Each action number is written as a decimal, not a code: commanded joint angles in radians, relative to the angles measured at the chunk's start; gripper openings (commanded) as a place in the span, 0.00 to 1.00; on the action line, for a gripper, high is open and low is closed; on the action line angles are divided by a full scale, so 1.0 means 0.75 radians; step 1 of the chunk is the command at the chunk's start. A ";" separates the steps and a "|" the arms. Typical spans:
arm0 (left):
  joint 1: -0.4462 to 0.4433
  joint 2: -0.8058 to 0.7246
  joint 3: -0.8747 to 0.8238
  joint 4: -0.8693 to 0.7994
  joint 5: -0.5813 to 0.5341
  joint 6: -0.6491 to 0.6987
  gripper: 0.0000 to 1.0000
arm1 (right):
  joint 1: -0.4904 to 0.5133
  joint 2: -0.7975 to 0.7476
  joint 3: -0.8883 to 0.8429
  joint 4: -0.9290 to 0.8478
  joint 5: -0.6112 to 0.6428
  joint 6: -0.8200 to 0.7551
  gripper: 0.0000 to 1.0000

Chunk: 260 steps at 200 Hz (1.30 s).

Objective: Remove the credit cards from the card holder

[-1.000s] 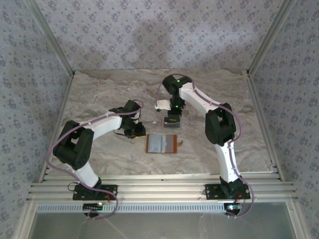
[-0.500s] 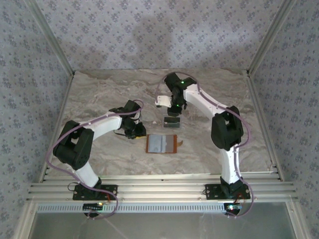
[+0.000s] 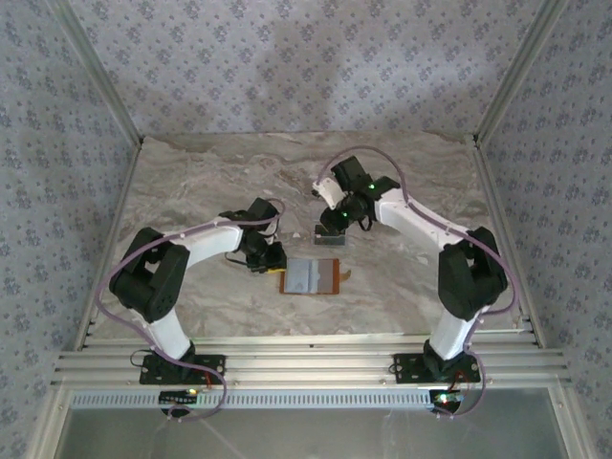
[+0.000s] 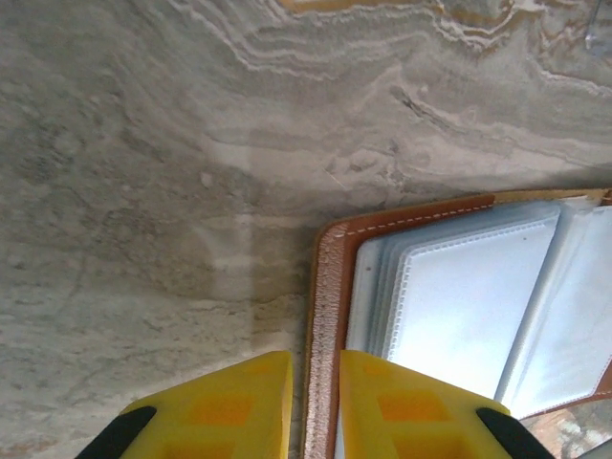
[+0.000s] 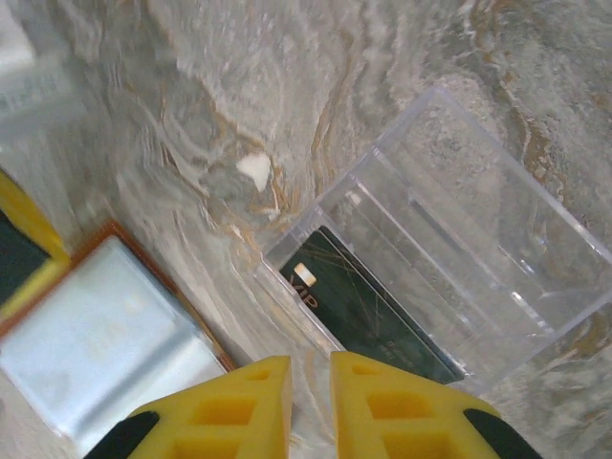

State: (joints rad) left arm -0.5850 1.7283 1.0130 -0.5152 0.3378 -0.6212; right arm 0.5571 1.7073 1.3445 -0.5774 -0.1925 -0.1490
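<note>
The card holder (image 3: 314, 276) lies open on the marble table, orange-brown leather (image 4: 330, 277) around pale clear sleeves (image 4: 469, 306). My left gripper (image 3: 271, 263) is at its left edge. In the left wrist view the yellow jaws (image 4: 316, 368) stand narrow, on either side of that leather edge. One dark credit card (image 5: 382, 306) marked VIP lies in a clear tray (image 5: 478, 172) just behind the holder. My right gripper (image 3: 335, 222) hovers over the tray's near end. Its jaws (image 5: 311, 368) are almost together with nothing between them. I cannot tell whether a card is in the sleeves.
The clear tray (image 3: 330, 239) sits just behind the card holder. The holder's snap tab (image 3: 346, 278) sticks out on its right side. Bare marble table (image 3: 191, 191) stretches to the left and right, with patterned walls around it.
The left gripper has slid right and down to the card holder's left edge. The right arm's elbow has swung out to the right, with its gripper still over the tray.
</note>
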 commanded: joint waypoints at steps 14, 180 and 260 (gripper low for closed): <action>-0.015 0.011 -0.034 0.037 0.057 -0.029 0.21 | -0.004 -0.123 -0.126 0.221 -0.063 0.423 0.17; 0.091 -0.156 -0.165 0.077 0.033 -0.047 0.21 | 0.317 0.121 -0.012 -0.026 -0.047 0.897 0.19; 0.205 -0.209 -0.207 0.071 0.069 -0.012 0.21 | 0.430 0.352 0.143 -0.088 -0.125 0.894 0.22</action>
State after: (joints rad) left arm -0.4381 1.6043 0.8654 -0.4450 0.3721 -0.6537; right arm 0.8783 1.9373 1.4284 -0.6308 -0.2321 0.5060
